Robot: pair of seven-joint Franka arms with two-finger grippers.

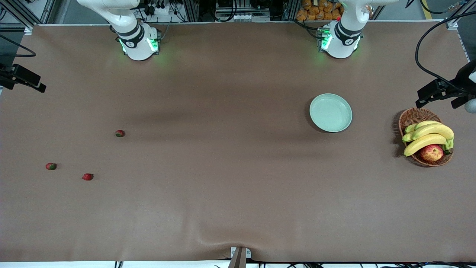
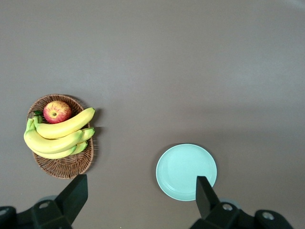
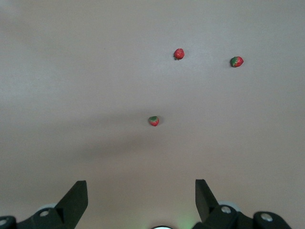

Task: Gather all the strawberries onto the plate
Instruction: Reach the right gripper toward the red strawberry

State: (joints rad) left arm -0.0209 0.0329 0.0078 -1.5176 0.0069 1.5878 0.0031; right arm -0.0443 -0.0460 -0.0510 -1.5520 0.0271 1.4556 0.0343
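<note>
Three strawberries lie scattered on the brown table toward my right arm's end, none of them on the plate (image 1: pixel 330 112). One berry (image 1: pixel 119 133) sits farthest from the front camera of the three; a second berry (image 1: pixel 51 166) lies nearer the camera and closest to the table's edge at that end; the third berry (image 1: pixel 87 176) lies nearest the camera, between the other two in the sideways sense. All three are well apart from each other.

My plate rests flat and bare toward my left arm's end of the table. Beside it, nearer that end's edge, stands a wicker basket (image 1: pixel 412 116) holding bananas (image 1: pixel 427 136) and an apple (image 1: pixel 431 152).

My right gripper (image 3: pixel 140 198) hangs high over the table above the berries, its two fingers spread wide with nothing between them. My left gripper (image 2: pixel 141 198) hangs high over the plate and basket area, fingers likewise spread wide and holding nothing; one fingertip overlaps the plate's rim in the left wrist view.
</note>
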